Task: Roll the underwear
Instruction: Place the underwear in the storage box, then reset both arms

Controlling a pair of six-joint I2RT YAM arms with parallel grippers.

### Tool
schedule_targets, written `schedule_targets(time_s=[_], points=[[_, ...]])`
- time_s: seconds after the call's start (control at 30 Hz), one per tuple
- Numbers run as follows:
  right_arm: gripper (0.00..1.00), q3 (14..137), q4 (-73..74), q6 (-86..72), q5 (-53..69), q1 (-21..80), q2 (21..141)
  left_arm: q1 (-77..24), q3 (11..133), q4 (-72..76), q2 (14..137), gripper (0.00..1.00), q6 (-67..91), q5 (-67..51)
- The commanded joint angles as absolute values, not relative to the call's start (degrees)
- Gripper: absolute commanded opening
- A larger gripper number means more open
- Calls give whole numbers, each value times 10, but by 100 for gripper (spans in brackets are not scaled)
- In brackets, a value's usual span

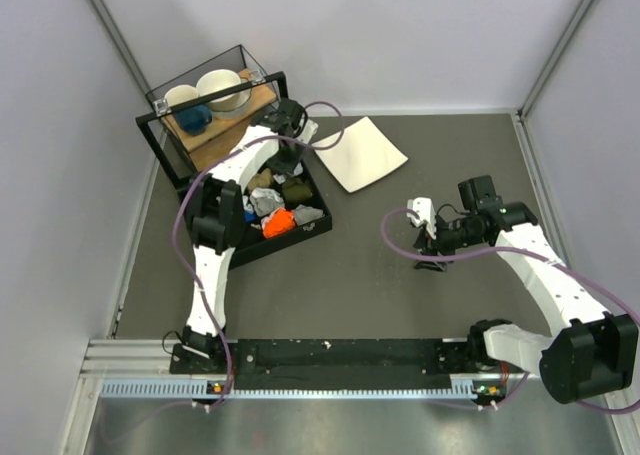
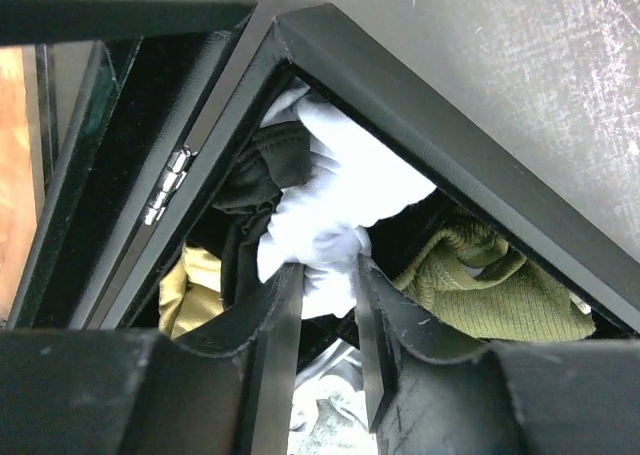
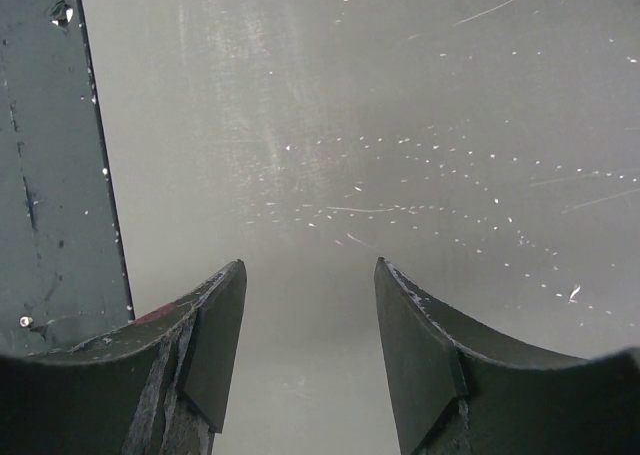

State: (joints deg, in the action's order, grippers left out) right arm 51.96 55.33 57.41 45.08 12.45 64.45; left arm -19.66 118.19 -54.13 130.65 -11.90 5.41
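Left gripper (image 2: 327, 275) pinching underwear (image 2: 350, 185), right gripper (image 3: 310, 267) — spread

You have white shells with black joints on left arm (image 1: 207, 285) and right arm (image 1: 545, 275) | behind your fingers (image 3: 215, 335), a purple cable (image 1: 179, 230) loops from each wrist | your fingers are black, tapered, flecked white

The box (image 1: 240, 250) sits at ten o'clock on the surface (image 1: 400, 305), the plate (image 1: 365, 153) at twelve. In the box's far corner lies the underwear (image 2: 340, 195).
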Motion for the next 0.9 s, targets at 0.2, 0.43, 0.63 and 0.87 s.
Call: schedule_targets(time_s=[0.2, 0.43, 0.63, 0.87], points=[[55, 524, 554, 578, 449, 118, 629, -187, 1195, -548, 1167, 58, -79, -51], [56, 569, 554, 542, 443, 84, 591, -188, 1012, -487, 973, 99, -55, -143], [75, 696, 534, 398, 382, 61, 561, -186, 809, -403, 704, 99, -39, -163], [99, 744, 392, 63, 254, 49, 548, -185, 622, -295, 338, 99, 66, -150]])
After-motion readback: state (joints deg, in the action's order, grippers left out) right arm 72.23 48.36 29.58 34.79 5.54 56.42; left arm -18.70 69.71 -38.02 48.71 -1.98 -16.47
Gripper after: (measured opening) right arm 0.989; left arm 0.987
